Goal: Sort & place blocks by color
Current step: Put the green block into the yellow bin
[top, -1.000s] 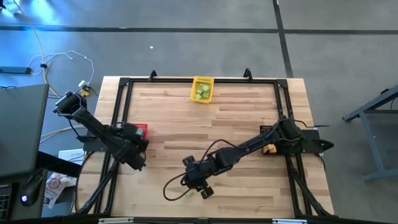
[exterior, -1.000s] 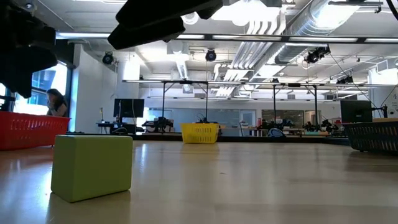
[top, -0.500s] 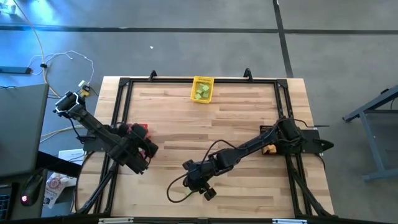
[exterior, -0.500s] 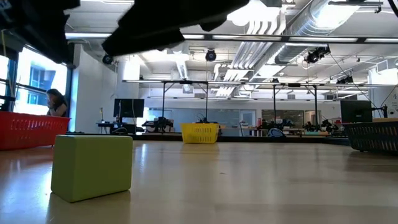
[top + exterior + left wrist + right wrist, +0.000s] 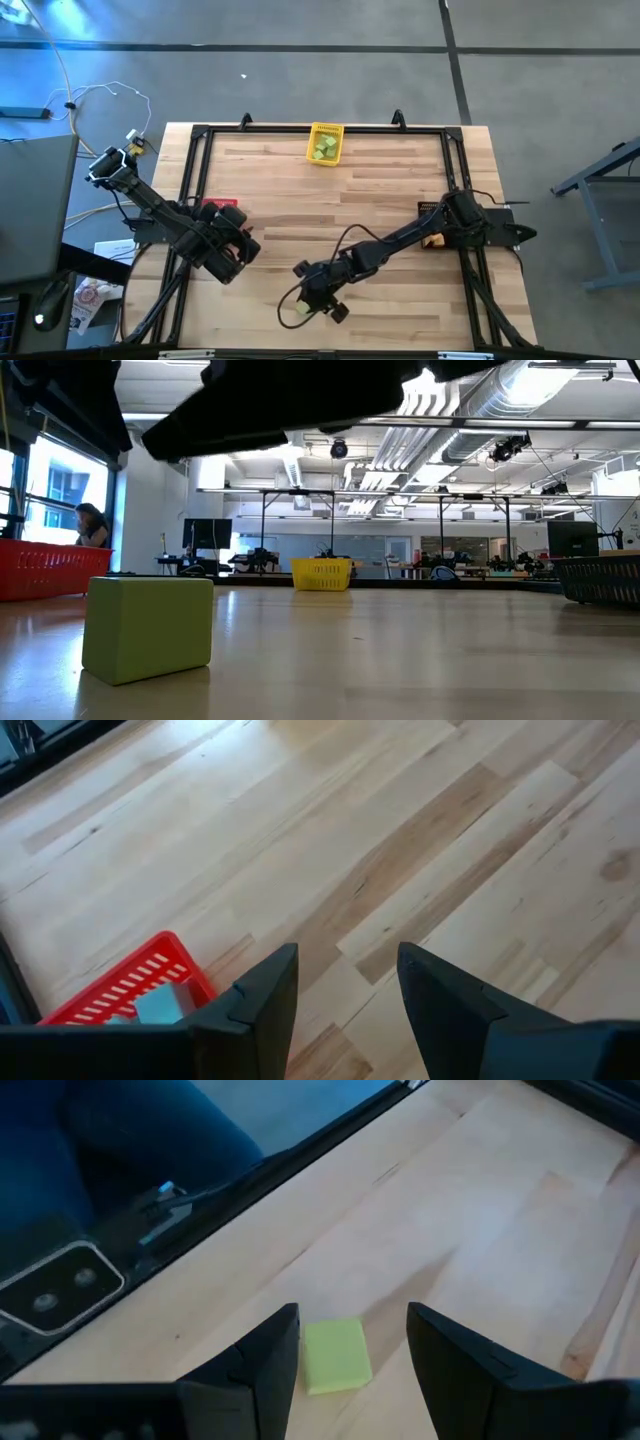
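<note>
1. The right pincer hangs over the near edge of the desk in the high view, its arm stretched in from the desk's right side; the fingers are spread apart and grasp nothing.
2. A light green block lies flat on the desk between the right pincer's two fingers in the right wrist view, touching neither finger so far as can be seen; in the high view the same block shows just beside the pincer, close to the near edge.
3. In the low view this light green block stands large in the foreground on the bare wood, with a dark arm overhead.
4. The left pincer sits over the desk's left part, just beside the red bin; its fingers are parted and empty, with bare wood between them in the left wrist view.
5. The red bin shows in the left wrist view with a teal block inside it.
6. A yellow bin stands at the far edge of the desk, mid-width, holding light green blocks; it is well apart from both pincers.
7. A black bin shows at the right of the low view; in the high view an orange block peeks out by the right arm's base.
8. A person is visible far back in the room, beyond the red bin.
</note>
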